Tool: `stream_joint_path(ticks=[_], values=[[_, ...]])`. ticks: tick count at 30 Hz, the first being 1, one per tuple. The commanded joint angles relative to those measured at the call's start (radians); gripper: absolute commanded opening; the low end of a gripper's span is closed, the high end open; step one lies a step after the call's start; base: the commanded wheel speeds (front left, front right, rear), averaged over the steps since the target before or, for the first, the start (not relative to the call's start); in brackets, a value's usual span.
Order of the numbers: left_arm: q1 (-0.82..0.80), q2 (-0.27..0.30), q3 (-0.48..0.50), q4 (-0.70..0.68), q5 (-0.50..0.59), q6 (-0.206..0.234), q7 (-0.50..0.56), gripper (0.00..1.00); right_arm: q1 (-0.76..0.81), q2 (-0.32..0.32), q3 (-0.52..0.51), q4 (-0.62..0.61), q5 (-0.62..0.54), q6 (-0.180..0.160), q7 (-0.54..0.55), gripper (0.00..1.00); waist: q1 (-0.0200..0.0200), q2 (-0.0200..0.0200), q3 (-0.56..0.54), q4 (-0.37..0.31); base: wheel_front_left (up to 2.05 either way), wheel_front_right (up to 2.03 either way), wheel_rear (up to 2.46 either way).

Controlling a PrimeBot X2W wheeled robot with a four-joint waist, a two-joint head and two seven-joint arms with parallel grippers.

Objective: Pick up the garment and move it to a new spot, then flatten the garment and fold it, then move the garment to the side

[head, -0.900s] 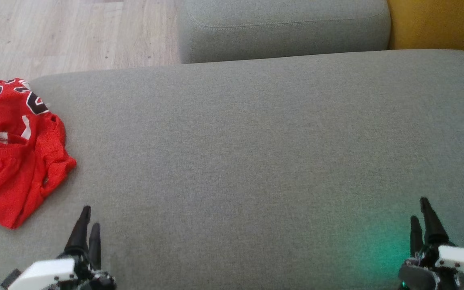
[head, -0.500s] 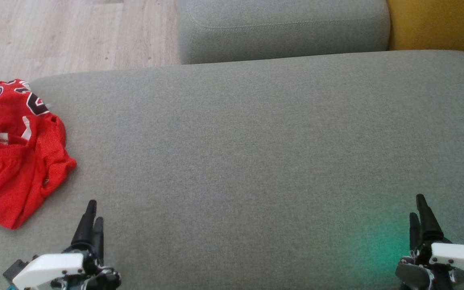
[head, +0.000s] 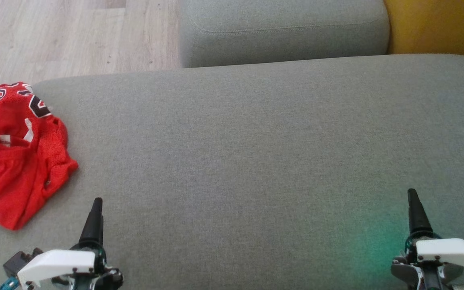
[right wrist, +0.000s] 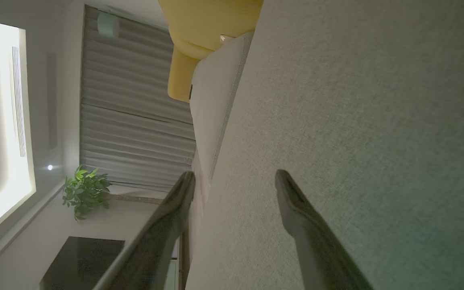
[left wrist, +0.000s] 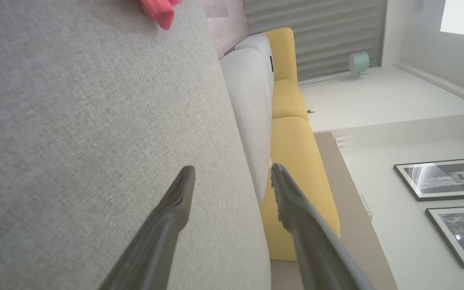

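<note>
The red garment (head: pixel 14 157) is lying crumpled on the left end of the grey seat cushion (head: pixel 256 133). Part of it is running off past the picture's left edge, so its full outline cannot be told.

The left jaws are hovering over the cushion's near-left part, released, with their two fingers (left wrist: pixel 167 217) standing apart in the left wrist view and holding nothing. From them the garment is lying ahead and further toward the cushion's left end, near but not touching. The right jaws are hovering over the cushion's near-right part, also released and holding nothing, well apart from the garment with the bare middle of the cushion between. The left arm is therefore much the nearer and looks the likely one to make the pick.

The heap's long axis is running roughly from the cushion's far edge to its near edge, leaning a little. The end with the black-and-white printing is pointing at the cushion's far-left corner, and the plain red end is pointing at its near edge. A rounded fold is bulging toward the cushion's middle and is the part closest to the left jaws, so it is probably the easiest edge to pinch.
</note>
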State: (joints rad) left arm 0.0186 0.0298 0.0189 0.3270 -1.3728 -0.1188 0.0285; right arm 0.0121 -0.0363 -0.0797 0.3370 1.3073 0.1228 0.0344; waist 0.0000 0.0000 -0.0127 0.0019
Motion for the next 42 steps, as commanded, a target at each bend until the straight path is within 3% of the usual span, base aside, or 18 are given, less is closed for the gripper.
stream_joint_path(ticks=[1, 42], values=[[-0.041, 0.009, 0.003, -0.040, 0.030, 0.001, -0.010, 1.00, -0.031, -0.006, 0.010, -0.039, -0.036, 0.002, -0.013, 1.00, 0.0000, 0.0000, -0.001, -0.001, 0.00, 0.00, 0.00], [-0.047, 0.014, -0.103, -0.154, 0.574, 0.066, -0.129, 1.00, -0.043, -0.010, 0.122, -0.159, -0.592, 0.004, -0.134, 1.00, 0.0000, 0.0000, 0.019, 0.013, 0.00, 0.00, 0.00]])
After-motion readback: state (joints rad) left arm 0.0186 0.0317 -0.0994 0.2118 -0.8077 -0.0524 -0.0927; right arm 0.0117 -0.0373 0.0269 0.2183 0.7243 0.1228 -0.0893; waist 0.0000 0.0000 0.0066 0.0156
